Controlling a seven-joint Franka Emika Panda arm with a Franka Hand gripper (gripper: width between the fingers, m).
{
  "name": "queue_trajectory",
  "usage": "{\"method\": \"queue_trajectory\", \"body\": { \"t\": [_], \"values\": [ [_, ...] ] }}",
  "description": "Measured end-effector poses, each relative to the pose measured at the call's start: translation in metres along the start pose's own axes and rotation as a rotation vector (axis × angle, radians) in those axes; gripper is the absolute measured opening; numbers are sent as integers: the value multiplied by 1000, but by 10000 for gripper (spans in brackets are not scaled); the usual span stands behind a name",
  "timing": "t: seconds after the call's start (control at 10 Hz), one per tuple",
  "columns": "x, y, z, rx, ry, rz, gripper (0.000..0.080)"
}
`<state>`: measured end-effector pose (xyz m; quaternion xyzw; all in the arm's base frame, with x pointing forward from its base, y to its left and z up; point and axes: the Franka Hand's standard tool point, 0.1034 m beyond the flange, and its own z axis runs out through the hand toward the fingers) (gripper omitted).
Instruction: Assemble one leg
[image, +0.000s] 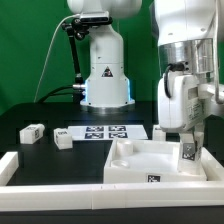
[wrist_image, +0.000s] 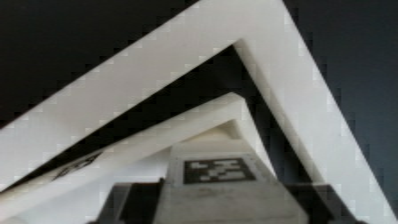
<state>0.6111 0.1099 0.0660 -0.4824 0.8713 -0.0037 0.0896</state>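
My gripper (image: 184, 138) hangs at the exterior view's right, shut on a leg (image: 186, 152), a small white post with a black-and-white tag. It holds the leg upright over the right corner of the large white tray-like part (image: 135, 165). I cannot tell whether the leg touches the tray. In the wrist view the leg (wrist_image: 217, 172) sits between my dark fingers (wrist_image: 135, 203), with the gripper (wrist_image: 222, 208) closed on its sides. The tray's raised rim corner (wrist_image: 267, 70) lies beneath it.
Two more small white legs (image: 31, 133) (image: 64, 139) lie on the black table at the exterior view's left. The marker board (image: 103, 131) lies behind the tray. A low white wall (image: 50, 178) runs along the table's front and left.
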Motion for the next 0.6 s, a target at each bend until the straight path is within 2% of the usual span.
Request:
{"method": "queue_trajectory", "body": {
  "t": [0.1, 0.2, 0.3, 0.4, 0.5, 0.6],
  "values": [
    [1, -1, 0, 0, -2, -24, 292],
    [0, 0, 0, 0, -2, -41, 374],
    [0, 0, 0, 0, -2, -41, 374],
    [0, 0, 0, 0, -2, -42, 550],
    [0, 0, 0, 0, -2, -42, 629],
    [0, 0, 0, 0, -2, -42, 629]
  ]
}}
